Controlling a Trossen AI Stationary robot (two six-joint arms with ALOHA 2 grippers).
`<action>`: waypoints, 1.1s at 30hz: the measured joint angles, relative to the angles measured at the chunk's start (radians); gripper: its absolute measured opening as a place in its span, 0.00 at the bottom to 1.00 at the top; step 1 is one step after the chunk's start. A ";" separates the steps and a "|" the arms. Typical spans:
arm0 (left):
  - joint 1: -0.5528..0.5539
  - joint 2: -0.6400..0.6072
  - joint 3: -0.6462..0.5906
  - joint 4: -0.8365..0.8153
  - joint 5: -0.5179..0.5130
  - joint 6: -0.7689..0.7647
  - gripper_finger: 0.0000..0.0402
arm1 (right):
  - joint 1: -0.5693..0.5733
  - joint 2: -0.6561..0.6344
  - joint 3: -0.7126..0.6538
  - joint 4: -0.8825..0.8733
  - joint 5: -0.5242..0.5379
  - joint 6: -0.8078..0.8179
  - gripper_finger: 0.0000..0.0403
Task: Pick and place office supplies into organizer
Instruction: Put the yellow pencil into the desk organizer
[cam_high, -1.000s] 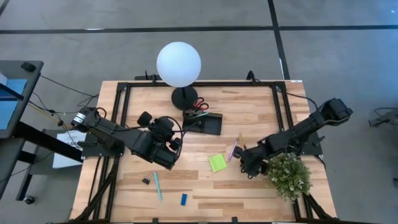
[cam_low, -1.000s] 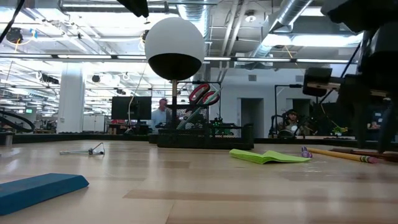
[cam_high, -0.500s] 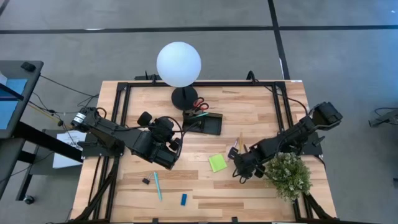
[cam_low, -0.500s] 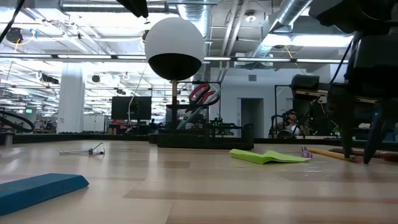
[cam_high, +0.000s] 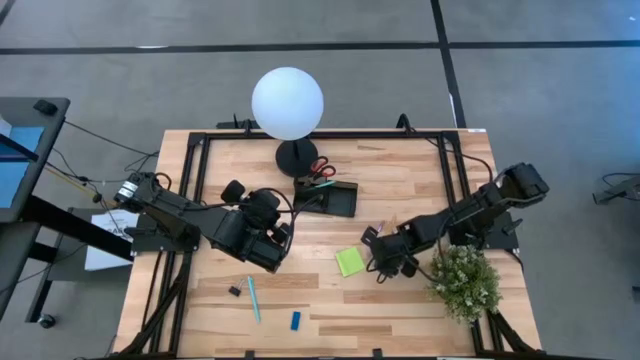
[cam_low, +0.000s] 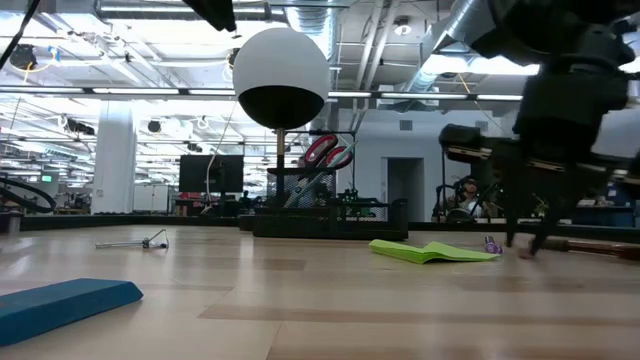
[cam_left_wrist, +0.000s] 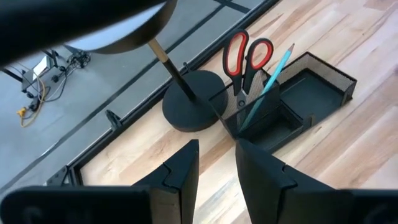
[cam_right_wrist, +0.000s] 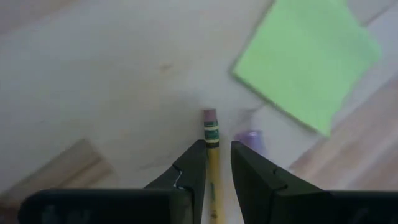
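Observation:
My right gripper (cam_right_wrist: 217, 147) points down at the table and is open by a narrow gap. Its fingers stand on either side of a yellow pencil (cam_right_wrist: 212, 140), whose pink eraser end (cam_right_wrist: 210, 116) lies just past the fingertips. Beside the gripper (cam_high: 382, 258) lies the lime-green sticky pad (cam_high: 350, 262), flat on the wood. A purple tip (cam_right_wrist: 252, 138) lies next to the pencil. The black organizer (cam_high: 328, 197) holds the red-handled scissors (cam_left_wrist: 247, 56) and a light-blue pen (cam_left_wrist: 267, 87), both upright. My left gripper (cam_left_wrist: 216, 146) hangs slightly open above the table's left middle.
A light-blue pen (cam_high: 252, 298), a blue eraser (cam_high: 296, 320) and a black clip (cam_high: 235, 291) lie near the table's near edge. The potted plant (cam_high: 463, 280) stands close in front of my right arm. The globe lamp's base (cam_high: 297, 155) sits at the organizer's far side.
My right gripper has moved toward the table's left, away from the plant and toward the sticky pad. It has come down over the pencil. The left arm has kept still.

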 joint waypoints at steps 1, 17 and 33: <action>0.000 0.000 0.000 0.000 0.004 0.000 0.25 | -0.002 0.000 0.000 0.013 -0.004 0.000 0.17; 0.000 0.000 0.000 0.000 0.006 0.017 0.25 | -0.037 0.000 0.000 0.065 -0.066 0.041 0.17; 0.000 0.000 0.000 0.000 0.007 0.017 0.25 | -0.052 0.000 0.000 0.057 -0.107 0.114 0.17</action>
